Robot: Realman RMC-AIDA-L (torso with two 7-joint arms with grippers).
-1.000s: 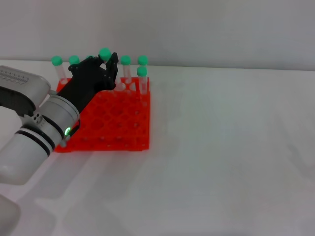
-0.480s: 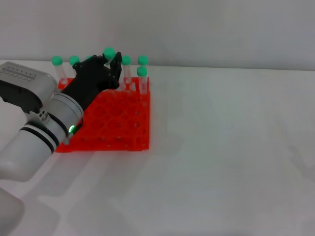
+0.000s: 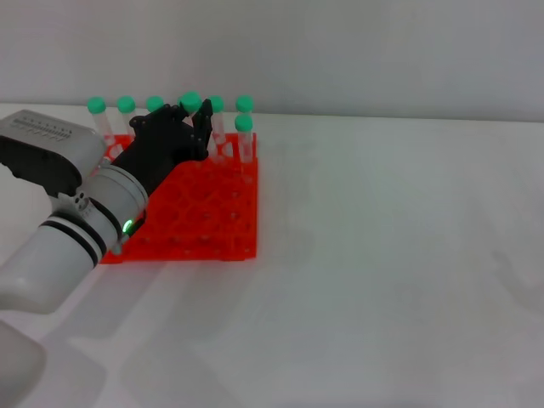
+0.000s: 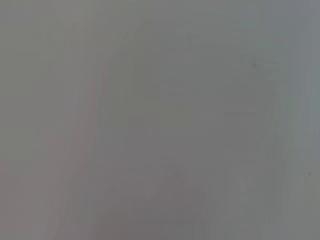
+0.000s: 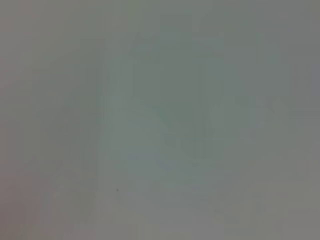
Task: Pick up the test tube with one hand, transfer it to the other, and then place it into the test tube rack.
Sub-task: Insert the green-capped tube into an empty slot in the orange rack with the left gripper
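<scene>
Head view. Left arm reaching in from the near left, its silver-white wrist [image 3: 89, 219] banded in black and lit by a small green light [image 3: 127, 227]. Left claw [image 3: 197, 121] up over the far rows of the test tube rack [image 3: 212, 212], clenched on the test tube [image 3: 190, 102] as far as can be made out. Only the green cap and a sliver below it showing at the fingertips; the clear body and tapered tip hidden behind the black fingers. Cap poking out just above the claw, about level with the caps of the far row. Cannot tell whether the tip already sits in a hole.

One rack, orange-red, on the white desk [image 3: 382, 255], its near-left corner and left side covered by the arm. Six other green-capped tubes [image 3: 96, 105] counted upright in it: five along the far row, one a row nearer at the far right corner. Any more behind the claw not visible. Seven green caps in all, with the held one. Arm's upper part cut off at the left and near edges. Right claw nowhere in this view.

Left wrist view. Flat grey blur, no object to make out.

Right wrist view. Same grey-green blur, nothing recognisable, no fingers shown.
</scene>
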